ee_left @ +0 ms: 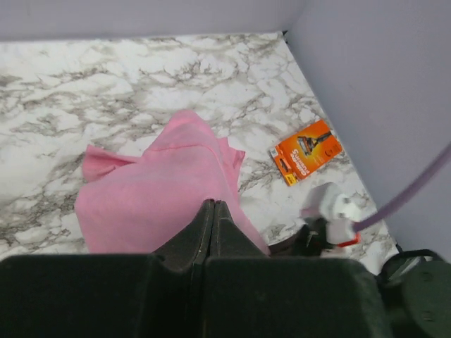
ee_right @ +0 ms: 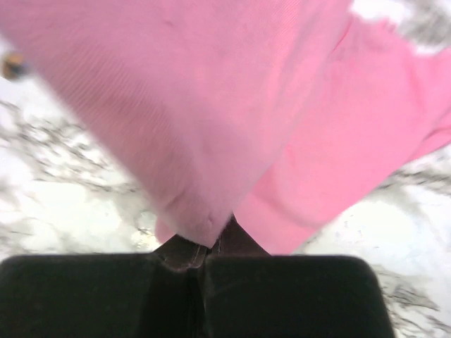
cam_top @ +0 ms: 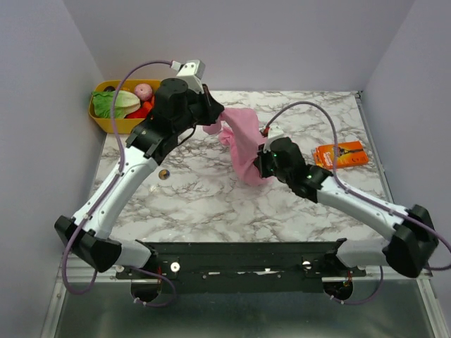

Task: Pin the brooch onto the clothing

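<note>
At the far left corner of the marble table (cam_top: pixel 211 204), a yellow basket (cam_top: pixel 104 123) is seen, filled with toy vegetables (cam_top: pixel 123 103). Just to its right, the left gripper (cam_top: pixel 213 121) is found at the far side of the table. In the left wrist view its fingers (ee_left: pixel 204 225) are pressed together, and a fold of the pink T-shirt (cam_top: pixel 239 141) is pinched between them.

The brooch (cam_top: pixel 163 173) is left lying on the bare table, beside the left arm's forearm. It is apart from both grippers and well clear of the T-shirt. In the right wrist view it is made out only as a blurred brown spot (ee_right: pixel 13 65) at the upper left edge.

The T-shirt is bunched into a crumpled band near the middle of the table and is stretched between the two grippers. Its nearer end is held by the right gripper (cam_top: pixel 259 163). In the right wrist view its fingers (ee_right: pixel 184 252) are closed on a rounded fold of pink cloth (ee_right: pixel 211 127).

Farther right, an orange packet (cam_top: pixel 340 154) is laid flat on the table near the right wall, apart from everything else.
</note>
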Tool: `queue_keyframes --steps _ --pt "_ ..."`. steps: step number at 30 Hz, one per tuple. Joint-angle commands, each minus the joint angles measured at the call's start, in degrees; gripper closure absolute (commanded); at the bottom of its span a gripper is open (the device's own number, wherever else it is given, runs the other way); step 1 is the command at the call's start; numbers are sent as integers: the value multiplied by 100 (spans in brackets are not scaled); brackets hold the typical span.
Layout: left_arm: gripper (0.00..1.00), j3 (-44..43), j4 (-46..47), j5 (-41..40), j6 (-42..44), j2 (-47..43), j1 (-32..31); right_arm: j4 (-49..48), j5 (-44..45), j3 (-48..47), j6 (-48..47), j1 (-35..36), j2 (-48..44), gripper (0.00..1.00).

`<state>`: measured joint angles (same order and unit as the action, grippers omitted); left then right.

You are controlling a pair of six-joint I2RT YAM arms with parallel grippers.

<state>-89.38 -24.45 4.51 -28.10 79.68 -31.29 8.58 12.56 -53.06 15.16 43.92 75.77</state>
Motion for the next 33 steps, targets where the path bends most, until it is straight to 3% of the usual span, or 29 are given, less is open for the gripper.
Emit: queue_keyframes --steps 1,6,11,16,20,24,27,30,33 --pt "100 114 256 -407 357 -706 9 82 -428 -327 -925 29 -1027 99" --pt "100 360 502 -908 621 -1375 -114 311 -1911 -662 -1918 29 -2160 99" --pt "100 176 546 -847 762 -1780 -202 294 -2477 -986 -2034 29 -2821 99" --pt "100 -166 547 -820 867 -1676 -255 188 -2821 -1251 -1929 29 -2858 99" --pt "100 -448 204 -1267 885 -1245 -255 197 -1987 -1312 -1815 29 -2350 99" --pt "100 -47 308 -1821 850 -902 -176 206 -1291 -1268 -1762 11 -1595 99" --pt "100 437 528 -1779 648 -682 121 -22 -1448 -1172 -1613 -243 -761 99" --pt "100 903 809 -1586 403 -419 412 -313 -2195 -1285 -1533 -682 40 99" --pt "100 976 915 -1155 147 55 948 -173 -2232 -2232 -1673 -911 1315 99"
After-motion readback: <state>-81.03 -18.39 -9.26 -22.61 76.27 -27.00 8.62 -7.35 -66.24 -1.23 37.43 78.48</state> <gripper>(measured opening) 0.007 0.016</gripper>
